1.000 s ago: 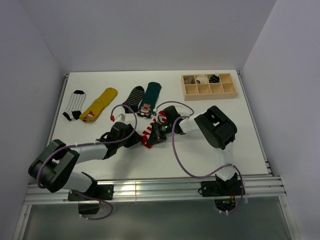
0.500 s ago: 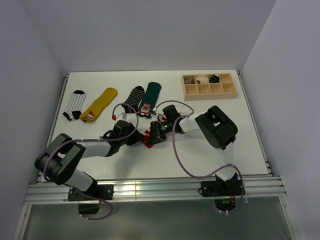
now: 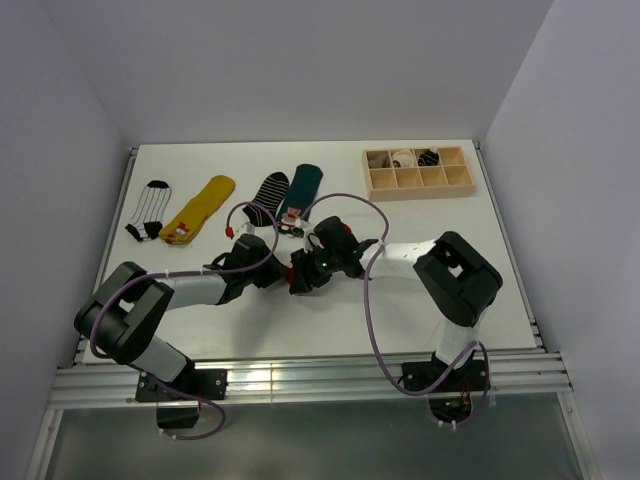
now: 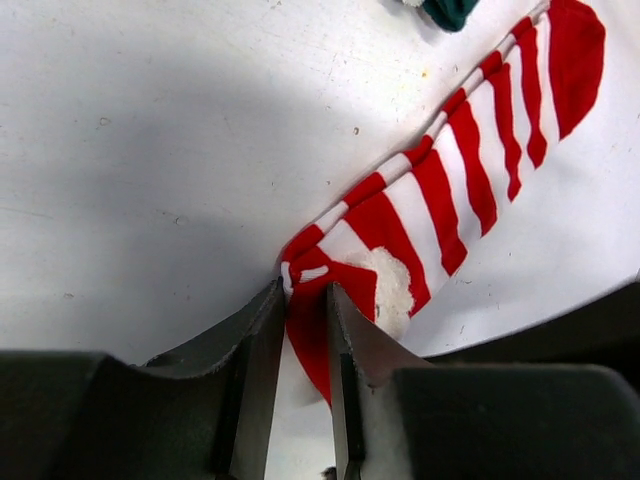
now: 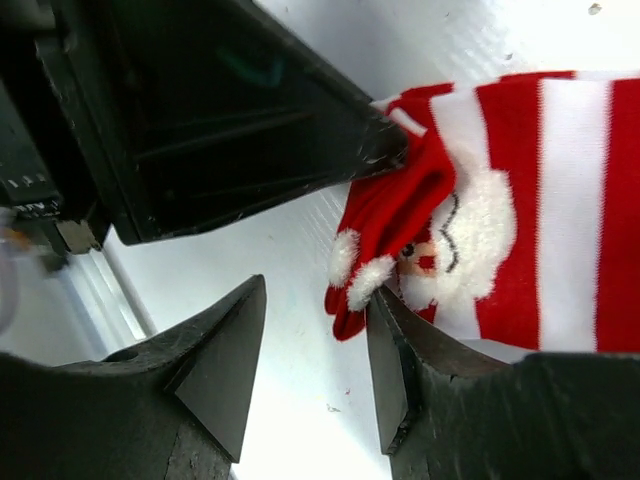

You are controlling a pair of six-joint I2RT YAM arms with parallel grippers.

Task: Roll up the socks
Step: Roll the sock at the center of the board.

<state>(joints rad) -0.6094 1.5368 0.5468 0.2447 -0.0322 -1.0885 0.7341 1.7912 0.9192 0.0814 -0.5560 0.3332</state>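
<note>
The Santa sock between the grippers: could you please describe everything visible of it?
The Santa sock is a fabric sock with red and white stripes, a red toe and a Santa face with a fluffy white beard near the cuff. It lies mostly flat on the white table; its bunched cuff end is pinched by the left gripper, while the open right gripper hovers beside it.

bare tabletop (image 3: 400,310) near, sock row (image 3: 205,205) beyond
</note>
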